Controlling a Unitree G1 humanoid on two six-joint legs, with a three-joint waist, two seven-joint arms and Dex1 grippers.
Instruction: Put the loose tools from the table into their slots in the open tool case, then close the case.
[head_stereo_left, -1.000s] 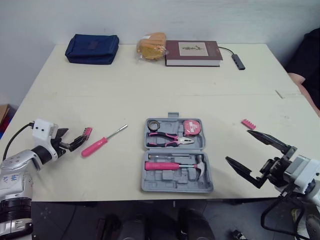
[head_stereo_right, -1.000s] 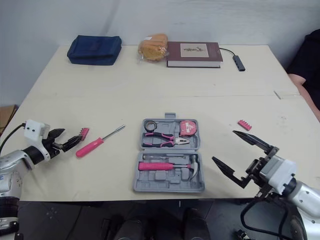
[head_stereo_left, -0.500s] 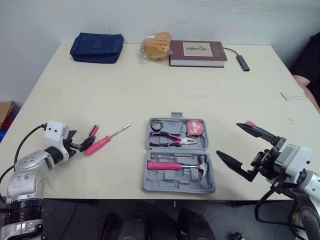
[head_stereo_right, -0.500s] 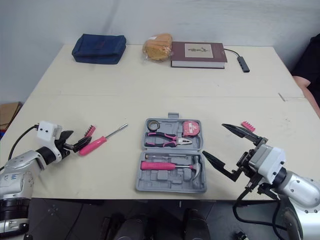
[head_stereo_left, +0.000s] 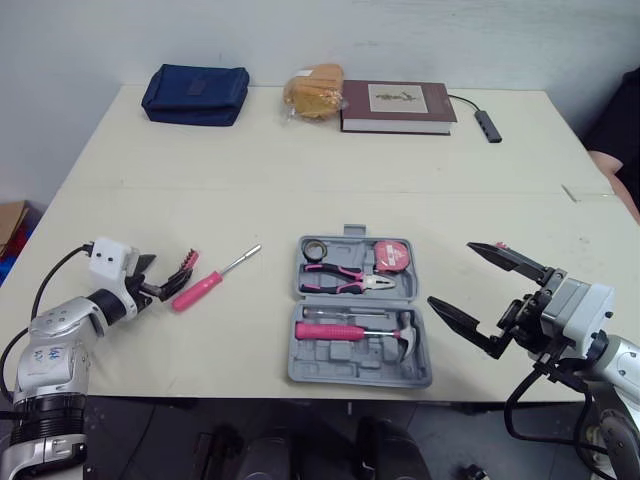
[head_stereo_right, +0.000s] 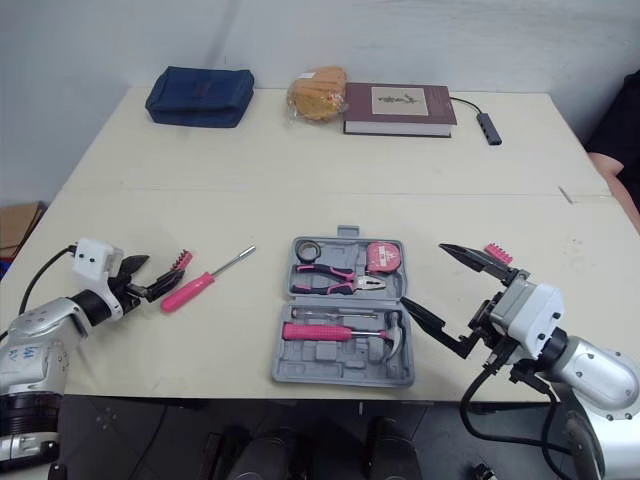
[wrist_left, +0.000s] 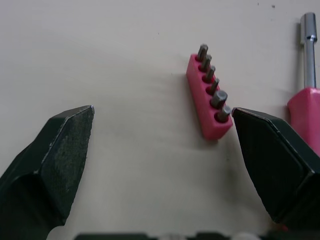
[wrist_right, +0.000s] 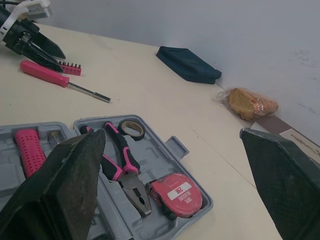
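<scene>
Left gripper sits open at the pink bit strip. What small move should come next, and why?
Probably nudge the left gripper sideways toward the pink-handled screwdriver, to centre the pink plastic holder of metal bits between its fingers before closing. The gripper is open, but the holder lies right by one finger and far from the other, and it is not yet gripped.

Tool case (head_stereo_left: 358, 368) at the front middle of the table (head_stereo_left: 300, 180), pliers (head_stereo_left: 345, 280) in its rear half, hammer (head_stereo_left: 402, 337) in its front half, screwdriver (head_stereo_left: 205, 285) to its left, bit strip (head_stereo_left: 184, 265) just left of that, second bit strip (head_stereo_right: 497, 253) right of the case, pouch (head_stereo_left: 195, 95), bagged bread (head_stereo_left: 312, 92) and book (head_stereo_left: 397, 105) along the far edge
</scene>
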